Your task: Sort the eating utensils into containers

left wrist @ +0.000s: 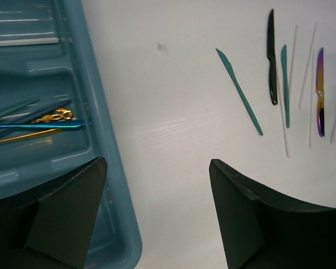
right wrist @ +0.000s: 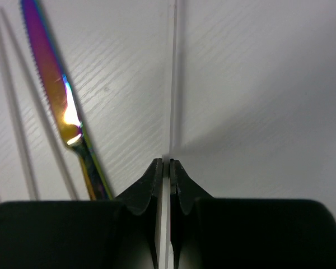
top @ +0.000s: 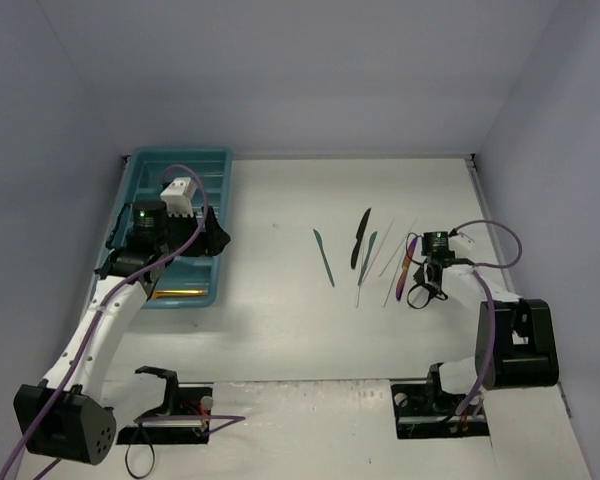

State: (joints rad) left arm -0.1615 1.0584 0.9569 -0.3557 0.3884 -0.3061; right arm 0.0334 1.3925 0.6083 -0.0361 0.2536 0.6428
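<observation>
White and very thin, the utensil (right wrist: 172, 84) pinched in the right gripper (right wrist: 169, 165) was the weak point. The jaws were clenched on it with only their narrow tips, and much of its length stuck out ahead across the table (right wrist: 257, 84). So slim and smooth a piece looked likely to pivot or slide out between the pads once lifted. A swinging tip could then rake the iridescent purple knife (right wrist: 55, 95) lying just to its left, or the pale sticks (right wrist: 14, 112) beyond that.

Farther off, the teal knife (top: 324, 257) and black knife (top: 360, 238) lay between the arms. The teal tray (left wrist: 120, 224) sat well apart on the far left, so the carry would be long.

The left gripper (left wrist: 157, 185) hung released and empty over the tray's rim, near the gold and blue pieces (left wrist: 45, 126) lying in a compartment. It could obstruct a drop there.
</observation>
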